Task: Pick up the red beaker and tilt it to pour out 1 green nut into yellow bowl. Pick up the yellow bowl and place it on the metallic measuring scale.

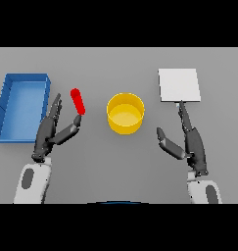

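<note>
Both hands open: left hand (pixel 51 130) beside red beaker (pixel 78 101); right hand (pixel 186 142) idle; yellow bowl (pixel 125 113) empty.

Bowl (pixel 125 113) between beaker (pixel 78 101) leftward and scale (pixel 178 85) rightward

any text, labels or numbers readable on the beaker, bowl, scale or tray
None: no words, numbers or signs can be read anywhere in the head view.
red beaker: plain, no label.
yellow bowl: plain.
metallic measuring scale: blank pale plate, no display or digits visible.
blue tray: unmarked.
</note>
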### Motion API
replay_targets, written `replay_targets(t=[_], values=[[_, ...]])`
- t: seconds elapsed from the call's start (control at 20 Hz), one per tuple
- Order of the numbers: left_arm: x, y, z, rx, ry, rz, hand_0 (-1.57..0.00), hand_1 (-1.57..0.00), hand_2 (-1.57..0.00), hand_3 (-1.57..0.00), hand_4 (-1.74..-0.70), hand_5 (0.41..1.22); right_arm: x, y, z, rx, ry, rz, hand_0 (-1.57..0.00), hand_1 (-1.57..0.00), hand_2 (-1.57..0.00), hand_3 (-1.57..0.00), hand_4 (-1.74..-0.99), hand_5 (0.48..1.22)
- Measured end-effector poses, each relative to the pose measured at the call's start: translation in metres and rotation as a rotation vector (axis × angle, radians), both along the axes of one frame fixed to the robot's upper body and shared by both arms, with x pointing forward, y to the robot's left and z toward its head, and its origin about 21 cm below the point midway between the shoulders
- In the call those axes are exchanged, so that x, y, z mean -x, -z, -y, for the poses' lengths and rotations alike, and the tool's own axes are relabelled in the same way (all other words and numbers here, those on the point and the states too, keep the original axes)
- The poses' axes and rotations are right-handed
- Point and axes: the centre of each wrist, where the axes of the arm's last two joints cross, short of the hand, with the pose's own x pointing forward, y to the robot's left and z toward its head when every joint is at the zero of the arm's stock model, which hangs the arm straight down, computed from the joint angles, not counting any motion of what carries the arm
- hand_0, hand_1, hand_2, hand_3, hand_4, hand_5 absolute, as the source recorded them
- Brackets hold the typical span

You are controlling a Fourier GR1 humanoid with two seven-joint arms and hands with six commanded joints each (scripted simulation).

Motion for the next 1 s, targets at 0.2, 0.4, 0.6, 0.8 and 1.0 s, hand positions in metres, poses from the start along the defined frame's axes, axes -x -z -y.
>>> replay_targets(t=[0.2,0.4,0.6,0.8,1.0], values=[[-0.028,0.008,0.004,-0.023,-0.020,-0.009,0.00,0.00,0.00,0.00,-1.15,0.632,0.000,0.001,0.002,-0.025,-0.016,0.012,0.00,0.00,0.00,0.00,-1.213,0.664],[-0.051,0.014,0.007,-0.012,-0.022,-0.015,0.00,0.00,0.00,0.00,-1.18,0.635,-0.002,-0.001,0.006,-0.019,-0.011,0.012,0.00,0.00,0.00,0.00,-1.233,0.666],[-0.069,0.023,0.013,-0.018,-0.016,-0.001,0.00,0.00,0.00,0.00,-1.21,0.636,-0.001,0.000,0.004,-0.012,-0.008,0.008,0.00,0.00,0.00,0.00,-1.247,0.673],[-0.084,0.028,0.022,-0.052,-0.006,0.024,0.00,0.00,0.00,0.00,-1.25,0.661,0.001,-0.002,0.002,-0.018,-0.019,0.015,0.00,0.00,0.00,0.00,-1.257,0.686],[-0.097,0.027,0.033,-0.071,0.005,0.031,0.00,0.00,0.00,0.00,-1.26,0.680,0.002,0.001,0.004,-0.022,-0.011,0.009,0.00,0.00,0.00,0.00,-1.262,0.691]])
